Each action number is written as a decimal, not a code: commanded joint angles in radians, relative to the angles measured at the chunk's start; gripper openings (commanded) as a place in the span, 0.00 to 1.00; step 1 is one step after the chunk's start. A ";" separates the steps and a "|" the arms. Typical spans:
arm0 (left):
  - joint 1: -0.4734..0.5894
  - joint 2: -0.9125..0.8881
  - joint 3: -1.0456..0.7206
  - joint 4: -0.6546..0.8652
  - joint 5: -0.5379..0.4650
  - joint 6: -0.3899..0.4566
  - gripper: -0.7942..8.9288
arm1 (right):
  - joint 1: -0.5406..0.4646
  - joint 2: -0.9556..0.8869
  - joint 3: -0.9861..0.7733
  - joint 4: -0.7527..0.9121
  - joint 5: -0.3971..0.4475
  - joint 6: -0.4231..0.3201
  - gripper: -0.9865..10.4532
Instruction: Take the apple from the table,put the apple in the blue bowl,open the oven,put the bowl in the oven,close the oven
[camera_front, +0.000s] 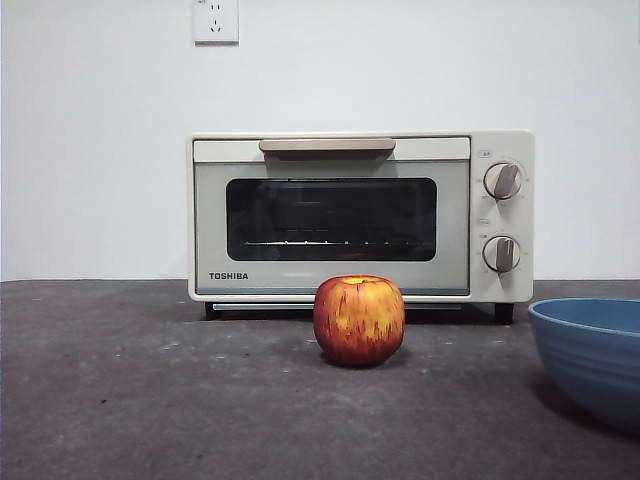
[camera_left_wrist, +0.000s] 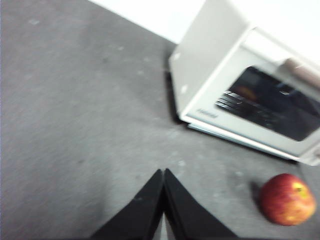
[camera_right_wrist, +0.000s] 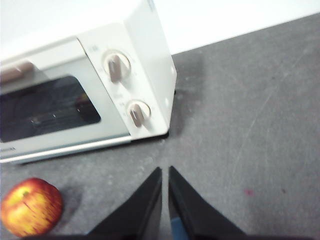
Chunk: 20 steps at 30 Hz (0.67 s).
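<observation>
The red and yellow apple (camera_front: 359, 320) rests on the dark grey table (camera_front: 150, 390) in front of the oven (camera_front: 360, 215), whose dark glass door is closed. Part of the blue bowl (camera_front: 590, 355) shows at the right edge of the front view. The left wrist view has the apple (camera_left_wrist: 287, 199) off to one side of my left gripper (camera_left_wrist: 163, 172), which is shut and holds nothing. My right gripper (camera_right_wrist: 165, 170) hangs shut and empty above the table, with the apple (camera_right_wrist: 31, 207) off to its side and the oven (camera_right_wrist: 85, 85) ahead. A sliver of blue shows between its jaws. Neither arm appears in the front view.
A white wall with a socket (camera_front: 216, 20) stands behind the oven. Bare table stretches to the oven's left (camera_left_wrist: 75, 100) and to its right (camera_right_wrist: 250, 110).
</observation>
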 joint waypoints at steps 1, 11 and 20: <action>0.002 0.086 0.073 0.001 0.044 0.014 0.09 | 0.000 0.058 0.074 -0.024 -0.023 -0.009 0.09; -0.059 0.374 0.387 -0.216 0.168 0.182 0.09 | 0.029 0.358 0.414 -0.234 -0.185 -0.173 0.09; -0.213 0.487 0.545 -0.394 0.171 0.277 0.09 | 0.148 0.603 0.723 -0.575 -0.244 -0.378 0.09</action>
